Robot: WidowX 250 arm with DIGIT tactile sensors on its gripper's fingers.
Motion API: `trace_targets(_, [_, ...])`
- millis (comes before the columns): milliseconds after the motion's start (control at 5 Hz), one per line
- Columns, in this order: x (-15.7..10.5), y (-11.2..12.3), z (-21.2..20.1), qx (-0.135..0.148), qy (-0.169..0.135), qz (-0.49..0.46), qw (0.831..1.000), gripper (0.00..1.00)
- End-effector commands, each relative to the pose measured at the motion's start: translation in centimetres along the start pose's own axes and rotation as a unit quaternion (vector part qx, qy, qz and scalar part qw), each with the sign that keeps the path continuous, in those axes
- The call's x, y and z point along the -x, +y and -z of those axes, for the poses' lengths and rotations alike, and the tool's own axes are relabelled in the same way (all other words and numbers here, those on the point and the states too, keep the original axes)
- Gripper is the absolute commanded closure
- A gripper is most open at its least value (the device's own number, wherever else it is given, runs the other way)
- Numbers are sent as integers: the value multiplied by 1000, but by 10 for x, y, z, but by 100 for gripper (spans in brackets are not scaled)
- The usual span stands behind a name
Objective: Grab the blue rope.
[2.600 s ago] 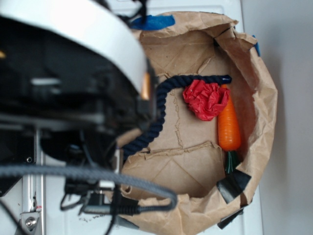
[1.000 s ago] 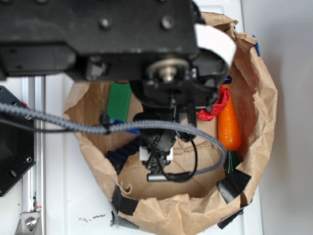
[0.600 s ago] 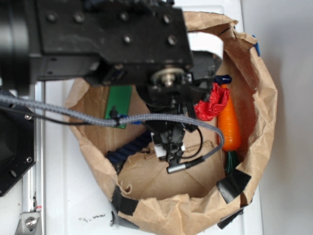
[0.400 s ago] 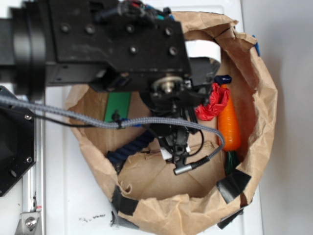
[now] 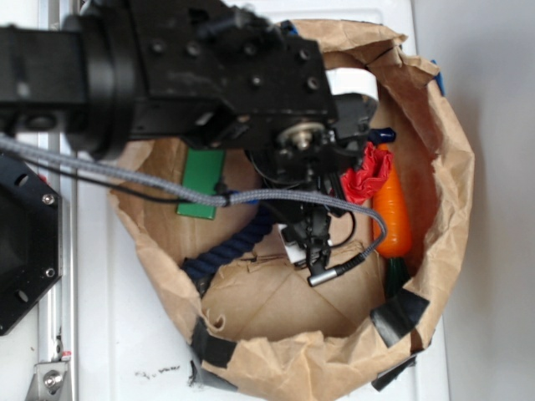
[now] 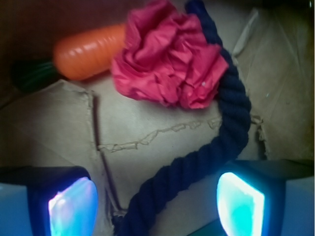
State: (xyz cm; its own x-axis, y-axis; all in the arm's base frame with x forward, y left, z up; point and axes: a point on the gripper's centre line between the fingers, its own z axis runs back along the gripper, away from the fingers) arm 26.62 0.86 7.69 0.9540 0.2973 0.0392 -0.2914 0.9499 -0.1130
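The blue rope [image 6: 197,164] is a thick navy twisted cord lying on the brown paper. It curves from the top of the wrist view round the right of a red crumpled wad [image 6: 170,64] and down between my fingers. My gripper [image 6: 156,204] is open, and the rope passes diagonally through the gap without touching either glowing pad [image 6: 74,206]. From outside, the gripper [image 5: 313,242] hangs inside the paper bag [image 5: 443,167]. Only a lower stretch of the rope [image 5: 226,251] and its glossy tip [image 5: 383,134] show past the arm.
An orange carrot [image 5: 391,213] lies along the bag's right wall, touching the red wad [image 5: 365,175]. A green block [image 5: 201,184] sits at the bag's left. The grey braided cable [image 5: 125,180] loops across the bag. Black tape [image 5: 399,316] patches the rim.
The arm has swung in over the bag from the left. Over the last second the gripper has moved rightward and a little lower, and the green block has stayed in view.
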Motion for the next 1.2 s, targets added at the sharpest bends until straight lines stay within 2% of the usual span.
trace_targets(0, [-16,5,4,-6,-14,-36,999,0])
trace_targets(400, [-3,8,11,-20,-23,-30,999,0])
trace_targets(600, [5,11,11,-16,-26,-35,999,0])
trace_targets(1000, [17,7,17,-2,-10,-82,997,0])
